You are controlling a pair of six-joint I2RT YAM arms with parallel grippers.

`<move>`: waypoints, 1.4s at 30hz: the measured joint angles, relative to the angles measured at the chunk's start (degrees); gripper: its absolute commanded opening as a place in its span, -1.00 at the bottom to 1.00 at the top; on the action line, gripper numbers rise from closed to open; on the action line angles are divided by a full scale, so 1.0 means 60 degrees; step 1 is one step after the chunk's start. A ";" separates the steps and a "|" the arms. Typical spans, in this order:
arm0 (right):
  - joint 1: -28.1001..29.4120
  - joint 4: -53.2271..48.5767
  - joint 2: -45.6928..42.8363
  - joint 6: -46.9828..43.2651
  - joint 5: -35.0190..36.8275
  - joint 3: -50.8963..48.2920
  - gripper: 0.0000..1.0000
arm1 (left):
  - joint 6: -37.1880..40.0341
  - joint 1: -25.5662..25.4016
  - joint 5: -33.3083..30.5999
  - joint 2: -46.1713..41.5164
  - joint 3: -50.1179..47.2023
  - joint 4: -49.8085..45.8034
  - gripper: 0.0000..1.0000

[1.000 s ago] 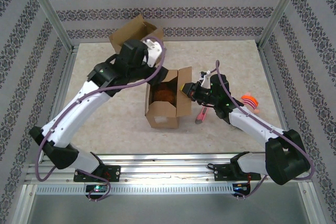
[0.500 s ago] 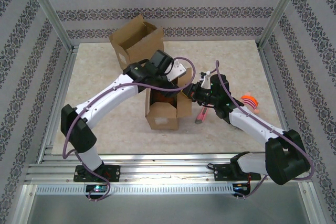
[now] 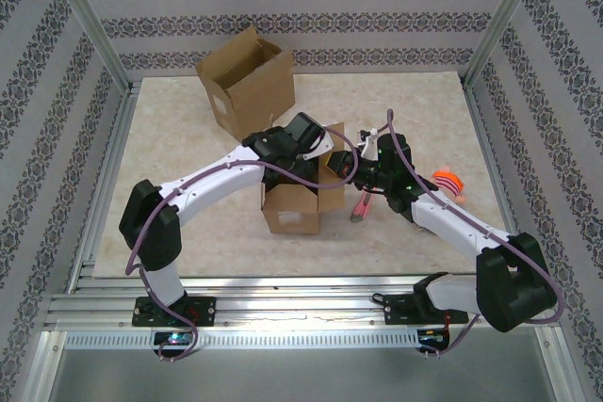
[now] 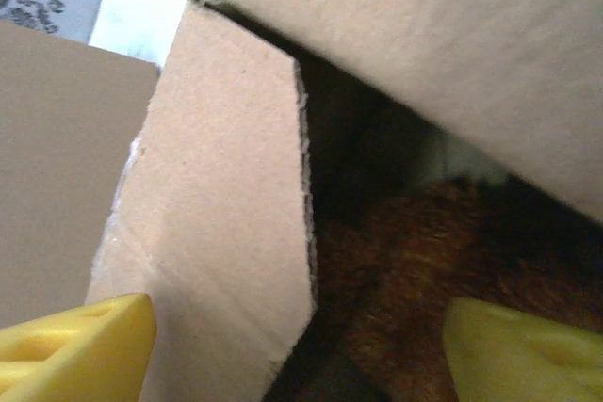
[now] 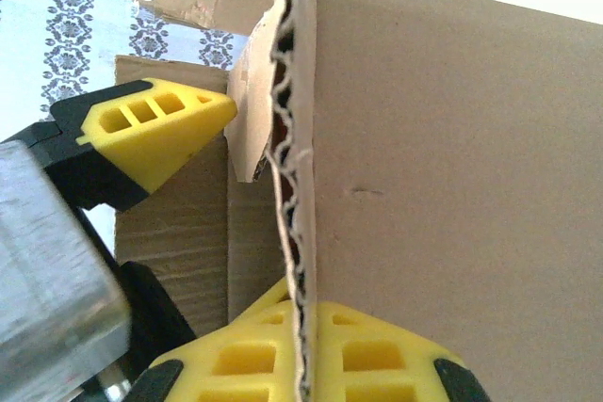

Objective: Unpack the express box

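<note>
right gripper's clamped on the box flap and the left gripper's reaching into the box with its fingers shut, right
Not shut: the left wrist view shows the left gripper open, fingers spread above the brown item inside. The right gripper does clamp the flap.

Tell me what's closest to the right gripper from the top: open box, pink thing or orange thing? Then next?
1. The open box, on the left; the right gripper pinches its flap.
2. The pink thing, just toward the arm bases.
3. The orange thing, far right.
</note>
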 measured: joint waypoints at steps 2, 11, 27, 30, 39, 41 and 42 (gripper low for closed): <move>0.0000 0.0000 0.0000 0.0000 0.0000 -0.0004 -1.00 | 0.0244 -0.0004 -0.0372 0.0000 -0.0219 0.0342 0.49; -0.0004 0.0025 0.0000 0.0007 0.0055 -0.0033 -1.00 | 0.0933 -0.0033 -0.1100 0.0106 -0.0459 0.1035 -0.71; -0.0357 -0.0783 -0.0062 -0.0816 -0.0368 0.0280 -0.47 | 0.1049 -0.0109 -0.1392 0.0171 0.0667 -0.0251 -1.00; -0.0484 -0.1603 -0.0262 -0.1512 -0.0466 0.0790 -0.16 | 0.0896 -0.0106 -0.1443 0.0430 0.1617 -0.1129 -1.00; -0.0816 -0.3242 -0.1395 -0.3206 -0.0579 0.1399 0.27 | -0.0004 -0.0044 -0.1559 0.1005 0.4069 -0.3661 -1.00; -0.0816 -0.3512 -0.1537 -0.3475 -0.0630 0.1410 0.32 | -0.0157 -0.0044 -0.1606 0.1151 0.4579 -0.4120 -1.00; -0.0816 -0.3672 -0.1603 -0.3665 -0.0652 0.1421 0.34 | -0.0229 -0.0044 -0.1654 0.1257 0.4874 -0.4386 -1.00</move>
